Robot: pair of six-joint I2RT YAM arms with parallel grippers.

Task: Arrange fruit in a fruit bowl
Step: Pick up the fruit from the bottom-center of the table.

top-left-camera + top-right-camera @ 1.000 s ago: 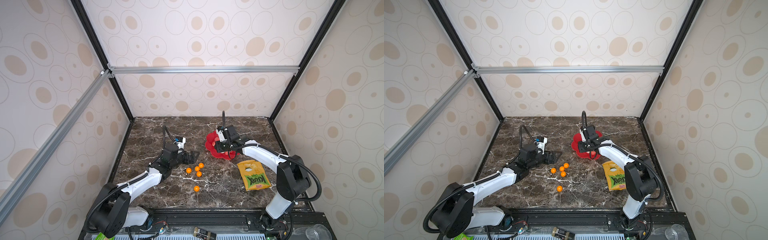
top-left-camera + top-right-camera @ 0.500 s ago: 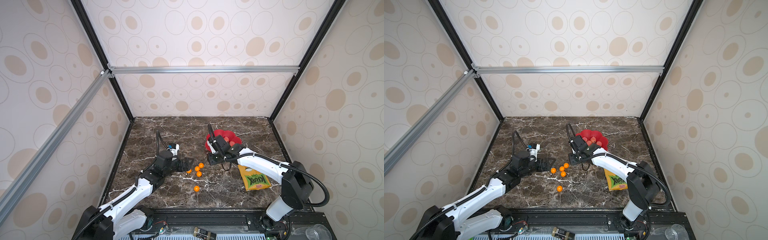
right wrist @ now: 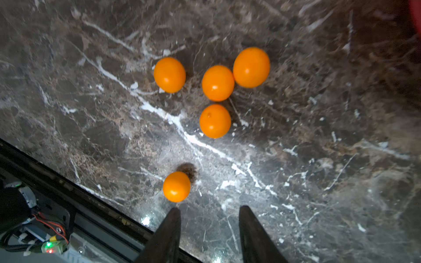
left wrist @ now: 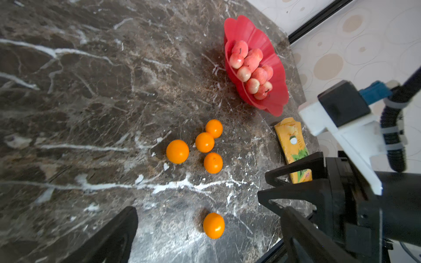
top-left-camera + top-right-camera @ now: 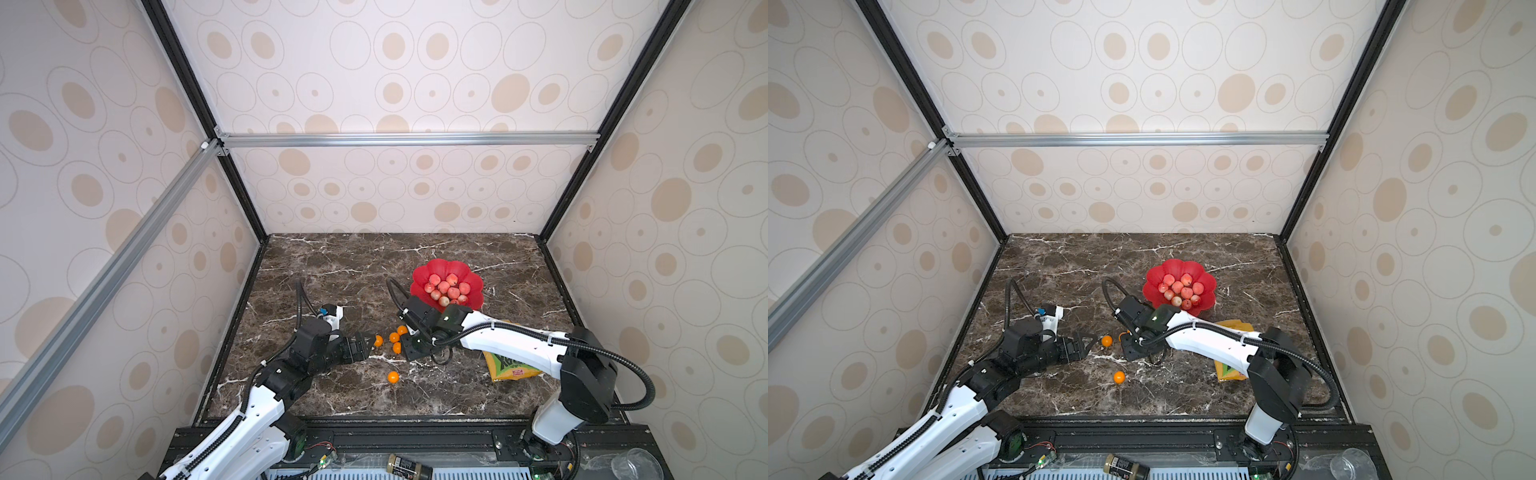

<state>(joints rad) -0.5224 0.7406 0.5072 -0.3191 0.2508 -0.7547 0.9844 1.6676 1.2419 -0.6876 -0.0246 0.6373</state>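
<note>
Right gripper (image 3: 209, 218): seen partly spread, nothing between its fingers; held low over the marble table (image 5: 332, 270), just right of the tangerine cluster (image 5: 395, 337)
Left gripper (image 5: 368, 347): spread wide and empty, its tips just left of the leftmost tangerine (image 5: 378, 340)
Fruit bowl (image 5: 419, 276): set right of centre, farther back than both grippers
Pink fruit (image 5: 446, 289): heaped in the bowl's middle, with bare red rim left around it
Tangerines: five are left on the table, four in the cluster between the grippers, two of which appear to touch; a lone tangerine (image 3: 176, 186) lies nearer the front edge
Snack bag (image 5: 509, 368): laid right of the cluster, partly under the right arm; to be left alone
Step in hand: judged to be the picking of a tangerine, with most of the fruit already bowled
Done well: one fruit should be chosen per arm, an outer one first; the fingers should be centred on either side of it and closed gently at its widest part
Risk: both grippers are aimed at the same cluster, so a clash or a nudged, rolling fruit is likely unless one arm is held back
Placement: the bare rim area should be used, not the heap's top
</note>
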